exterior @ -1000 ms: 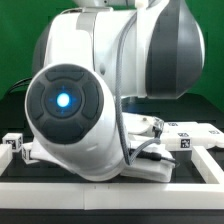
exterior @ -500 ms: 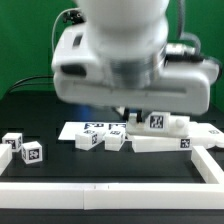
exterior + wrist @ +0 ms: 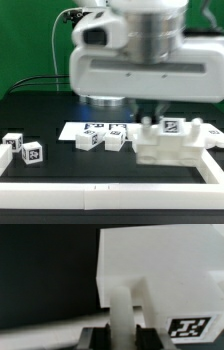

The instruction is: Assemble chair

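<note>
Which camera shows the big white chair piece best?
The exterior view. There the big white chair piece shows almost whole, next to two small blocks. The wrist view is so close that only part of it and a tag fit in.

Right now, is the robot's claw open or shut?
Shut: in the wrist view, the gripper clamps a thin white chair piece.

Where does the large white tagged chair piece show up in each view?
Exterior view: the chair piece stands low at the exterior view's right, under the arm.
Wrist view: the chair piece fills most of the picture, with a thin rib of it held in the gripper.
Shared landmark: a black-and-white tag on the piece, probably the same one.
</note>
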Tool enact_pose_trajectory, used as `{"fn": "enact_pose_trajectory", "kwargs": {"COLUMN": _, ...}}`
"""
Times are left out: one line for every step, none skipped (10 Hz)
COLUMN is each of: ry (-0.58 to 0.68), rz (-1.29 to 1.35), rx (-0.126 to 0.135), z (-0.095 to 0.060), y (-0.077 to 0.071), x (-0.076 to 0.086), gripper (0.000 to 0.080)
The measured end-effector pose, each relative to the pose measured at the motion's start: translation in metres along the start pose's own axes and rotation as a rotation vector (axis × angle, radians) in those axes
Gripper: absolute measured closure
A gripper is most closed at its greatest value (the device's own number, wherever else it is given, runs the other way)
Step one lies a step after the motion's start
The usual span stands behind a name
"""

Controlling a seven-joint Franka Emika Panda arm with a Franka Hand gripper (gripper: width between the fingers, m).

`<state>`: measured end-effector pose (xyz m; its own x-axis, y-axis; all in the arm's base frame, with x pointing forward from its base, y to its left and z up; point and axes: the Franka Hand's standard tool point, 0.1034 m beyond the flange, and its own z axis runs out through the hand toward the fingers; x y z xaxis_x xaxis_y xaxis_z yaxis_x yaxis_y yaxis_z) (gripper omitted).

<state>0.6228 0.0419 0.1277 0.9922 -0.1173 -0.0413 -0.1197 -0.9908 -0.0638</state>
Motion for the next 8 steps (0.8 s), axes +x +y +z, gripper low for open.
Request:
{"fn": "enact_pose_trajectory", "kwargs": {"ry": 0.083, "rz": 0.011, "rx": 0.008, "z": 0.004, "y": 0.004, "x": -0.001, "gripper": 0.0688}}
{"fn": "enact_pose_trajectory", "kwargs": {"ry": 0.144, "rz": 0.020, "rx": 0.007, "z": 0.008, "y": 0.004, "x": -0.002, "gripper": 0.0688}}
{"fn": "enact_pose_trajectory", "kwargs": {"ry": 0.224, "rz": 0.014, "rx": 0.008, "z": 0.008, "y": 0.002, "x": 0.002, "gripper": 0.0688}}
{"fn": "enact_pose_trajectory", "kwargs": {"ry": 0.261, "rz": 0.012, "rx": 0.007, "z": 0.010, "y": 0.002, "x": 0.001, "gripper": 0.0688}}
{"fn": "enact_pose_trajectory", "kwargs": {"ry": 0.251, "rz": 0.013, "rx": 0.006, "z": 0.012, "y": 0.003, "x": 0.000, "gripper": 0.0688}}
{"fn": "enact_pose_trajectory", "kwargs": {"ry": 0.251, "rz": 0.015, "rx": 0.006, "z": 0.012, "y": 0.002, "x": 0.000, "gripper": 0.0688}}
{"fn": "enact_pose_trajectory", "kwargs": {"ry": 0.249, "rz": 0.022, "rx": 0.006, "z": 0.014, "y": -0.001, "x": -0.002, "gripper": 0.0688}}
{"fn": "enact_pose_trajectory", "kwargs": {"ry": 0.246, "rz": 0.025, "rx": 0.007, "z": 0.017, "y": -0.005, "x": -0.004, "gripper": 0.0688}}
